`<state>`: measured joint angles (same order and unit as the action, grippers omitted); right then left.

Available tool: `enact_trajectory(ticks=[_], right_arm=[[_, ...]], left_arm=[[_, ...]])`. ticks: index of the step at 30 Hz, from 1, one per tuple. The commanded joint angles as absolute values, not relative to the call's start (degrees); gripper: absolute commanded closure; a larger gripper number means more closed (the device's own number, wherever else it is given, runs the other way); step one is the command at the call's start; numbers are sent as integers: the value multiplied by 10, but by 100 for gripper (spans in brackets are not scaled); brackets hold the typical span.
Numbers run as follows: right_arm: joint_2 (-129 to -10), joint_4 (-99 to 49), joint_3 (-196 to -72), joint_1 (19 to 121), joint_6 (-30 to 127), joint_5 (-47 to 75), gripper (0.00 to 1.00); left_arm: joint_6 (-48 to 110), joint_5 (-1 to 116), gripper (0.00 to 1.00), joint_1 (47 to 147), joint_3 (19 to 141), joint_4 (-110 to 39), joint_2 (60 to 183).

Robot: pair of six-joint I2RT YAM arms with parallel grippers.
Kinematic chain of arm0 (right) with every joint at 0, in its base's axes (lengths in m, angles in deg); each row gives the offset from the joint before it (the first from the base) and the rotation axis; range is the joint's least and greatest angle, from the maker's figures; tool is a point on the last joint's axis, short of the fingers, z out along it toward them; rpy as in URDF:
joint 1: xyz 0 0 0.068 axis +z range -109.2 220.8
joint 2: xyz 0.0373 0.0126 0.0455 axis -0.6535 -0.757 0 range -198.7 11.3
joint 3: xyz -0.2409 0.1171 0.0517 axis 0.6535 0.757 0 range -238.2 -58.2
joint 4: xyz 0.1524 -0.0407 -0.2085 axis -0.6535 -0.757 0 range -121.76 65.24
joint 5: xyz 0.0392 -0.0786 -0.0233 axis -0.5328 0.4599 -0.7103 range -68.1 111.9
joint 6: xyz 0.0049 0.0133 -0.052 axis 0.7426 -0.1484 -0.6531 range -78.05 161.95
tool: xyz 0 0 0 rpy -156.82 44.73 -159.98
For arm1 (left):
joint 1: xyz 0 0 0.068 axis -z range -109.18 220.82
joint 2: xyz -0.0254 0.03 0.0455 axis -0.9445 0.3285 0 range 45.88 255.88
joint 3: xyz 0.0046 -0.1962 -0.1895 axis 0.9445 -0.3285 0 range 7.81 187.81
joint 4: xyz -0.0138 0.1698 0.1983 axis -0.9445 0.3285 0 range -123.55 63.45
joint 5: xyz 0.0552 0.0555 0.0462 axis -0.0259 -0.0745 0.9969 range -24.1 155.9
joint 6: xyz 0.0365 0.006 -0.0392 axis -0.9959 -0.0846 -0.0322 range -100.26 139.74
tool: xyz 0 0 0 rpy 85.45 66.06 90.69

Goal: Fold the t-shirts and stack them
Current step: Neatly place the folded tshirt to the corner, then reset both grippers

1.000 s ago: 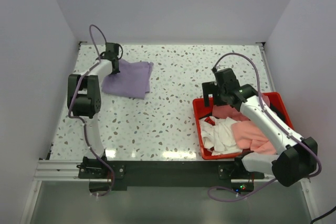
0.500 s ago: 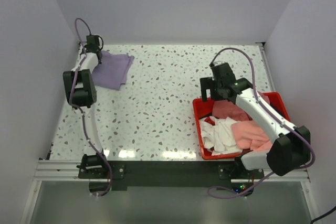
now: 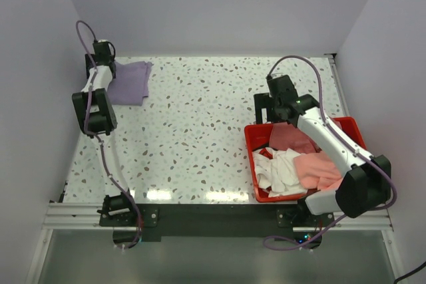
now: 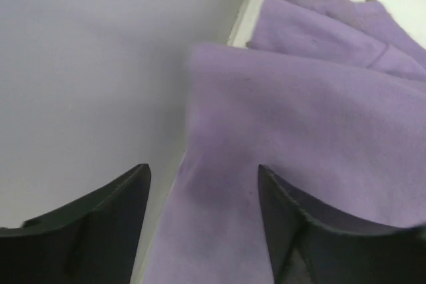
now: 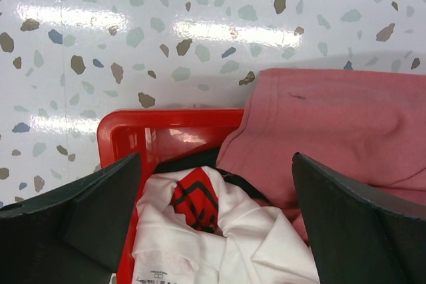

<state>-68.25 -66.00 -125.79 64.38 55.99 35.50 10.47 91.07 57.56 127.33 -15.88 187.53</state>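
Item: lavender t-shirt (image 3: 130,82), folded, lying flat at the far-left corner of the table (image 3: 213,118), its left edge against the side wall. Soft, light, limp knit, so it will sag and unfold if lifted by a single layer. Best pinched through all layers at a folded edge or corner, or slid flat. Left gripper (image 4: 200,177) hangs over its wall-side edge with jaws apart and cloth showing in the gap, not clamped. Further stock: dusty rose t-shirt (image 5: 333,124), white t-shirt (image 3: 279,169) and salmon pink t-shirt (image 3: 319,169), all crumpled in the red bin (image 5: 133,128) at near right (tangled, so one is likely to drag another out). Take the rose one at its loose hem, which drapes over the bin's far rim. Right gripper (image 5: 213,197) hovers above the bin's far-left corner, jaws wide, holding nothing. Change from a second ago: the lavender shirt has travelled left and back into the corner with the left arm, while the right gripper has shifted only slightly.
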Motion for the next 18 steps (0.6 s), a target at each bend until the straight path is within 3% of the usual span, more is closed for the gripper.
enact_trajectory(ticks=[1, 4, 5, 12, 16, 18], right_arm=[[-673, -656, -1279, 642, 565, 363, 1], [-658, -656, -1273, 643, 565, 360, 1], [-654, -657, -1272, 643, 566, 357, 1], [-605, -655, -1255, 643, 583, 341, 1], [-572, -643, -1224, 643, 614, 344, 1], [-547, -638, -1210, 642, 622, 345, 1]], left_arm=[[114, 948, 27, 569, 1307, -188, 1847], [159, 960, 15, 570, 1330, -157, 1815], [175, 957, 1, 572, 1333, -132, 1803], [292, 918, 0, 625, 1292, -84, 1647], [387, 910, 0, 677, 1197, -39, 1518], [455, 840, 0, 696, 1132, -39, 1462]])
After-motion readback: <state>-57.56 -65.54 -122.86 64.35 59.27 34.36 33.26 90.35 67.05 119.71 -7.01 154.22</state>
